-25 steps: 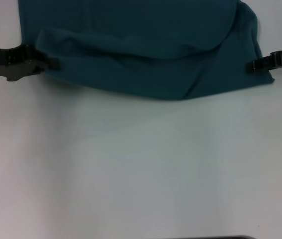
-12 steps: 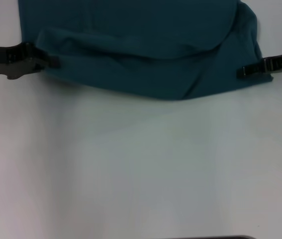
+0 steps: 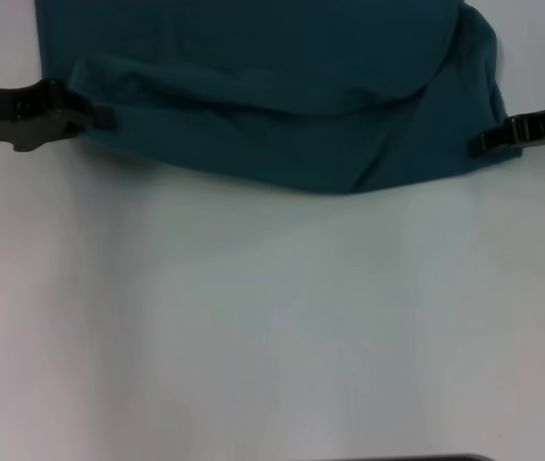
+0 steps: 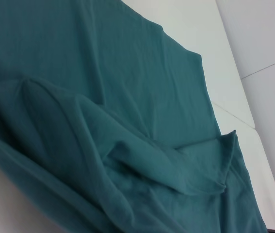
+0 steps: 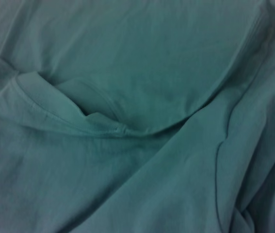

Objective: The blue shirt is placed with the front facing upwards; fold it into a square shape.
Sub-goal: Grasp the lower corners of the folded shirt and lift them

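Presently, blue shirt (image 3: 282, 86): lying rumpled at the white table's (image 3: 272, 317) far edge.
Left gripper (image 3: 99, 117): pinching the shirt's left edge.
Right gripper (image 3: 483, 144): touching its right edge; grip unclear.

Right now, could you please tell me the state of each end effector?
Left end effector: at the shirt's left edge; open or closed cannot be told.
Right end effector: at the shirt's right edge; cannot be told either.

head camera looking down, wrist cameras close, sharing blue shirt (image 3: 282, 86)
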